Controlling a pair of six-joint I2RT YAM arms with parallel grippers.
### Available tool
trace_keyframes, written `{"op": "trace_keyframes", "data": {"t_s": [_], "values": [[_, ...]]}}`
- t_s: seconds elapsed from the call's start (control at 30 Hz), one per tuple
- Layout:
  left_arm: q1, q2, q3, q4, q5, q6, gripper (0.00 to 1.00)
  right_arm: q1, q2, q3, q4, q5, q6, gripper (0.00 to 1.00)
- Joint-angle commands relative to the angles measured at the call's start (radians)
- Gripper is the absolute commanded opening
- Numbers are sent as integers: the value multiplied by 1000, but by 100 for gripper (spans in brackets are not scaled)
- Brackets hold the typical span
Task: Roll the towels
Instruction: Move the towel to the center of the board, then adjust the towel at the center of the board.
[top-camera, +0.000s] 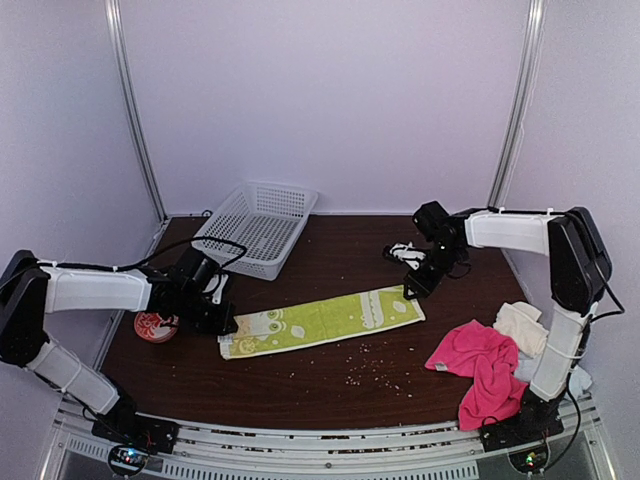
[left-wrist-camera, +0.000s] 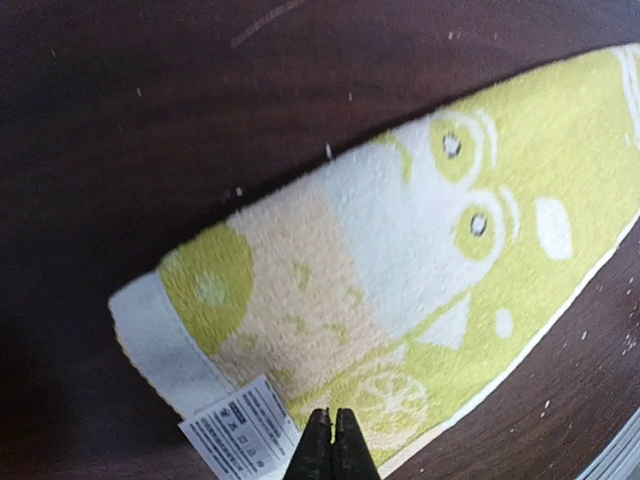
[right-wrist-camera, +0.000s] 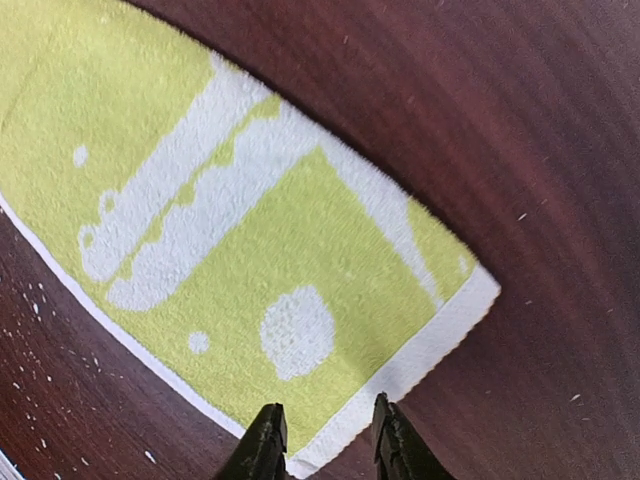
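A lime-yellow towel (top-camera: 320, 322) with a white pattern lies flat and stretched out across the middle of the dark table. My left gripper (top-camera: 222, 322) is over its left end. In the left wrist view the gripper (left-wrist-camera: 332, 415) is shut with nothing between its tips, just above the towel (left-wrist-camera: 420, 260) next to its white label (left-wrist-camera: 240, 430). My right gripper (top-camera: 410, 290) is at the towel's right end. In the right wrist view the gripper (right-wrist-camera: 325, 425) is open, its fingers either side of the white hem at the towel's (right-wrist-camera: 250, 250) near corner. A hot-pink towel (top-camera: 480, 365) and a cream towel (top-camera: 522, 325) lie crumpled by the right arm's base.
A white plastic basket (top-camera: 258, 225) stands tilted at the back left. A red round dish (top-camera: 155, 325) sits under the left arm. A small white and black camera mount is part of the right gripper. Crumbs (top-camera: 365, 365) are scattered in front of the lime towel.
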Motion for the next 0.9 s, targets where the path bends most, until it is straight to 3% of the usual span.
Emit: {"op": "trace_keyframes", "data": {"t_s": [0.0, 0.4, 0.57, 0.87], "values": [[-39, 14, -56, 33, 37, 5, 0, -2, 27, -60, -39, -55, 10, 28], [-46, 110, -67, 88, 36, 20, 0, -54, 35, -191, -20, 68, 4, 24], [-46, 172, -21, 101, 59, 43, 0, -73, 21, -161, -36, 68, 7, 23], [-48, 39, 25, 3, 59, 118, 3, -90, -111, -105, -124, -9, -7, 29]]}}
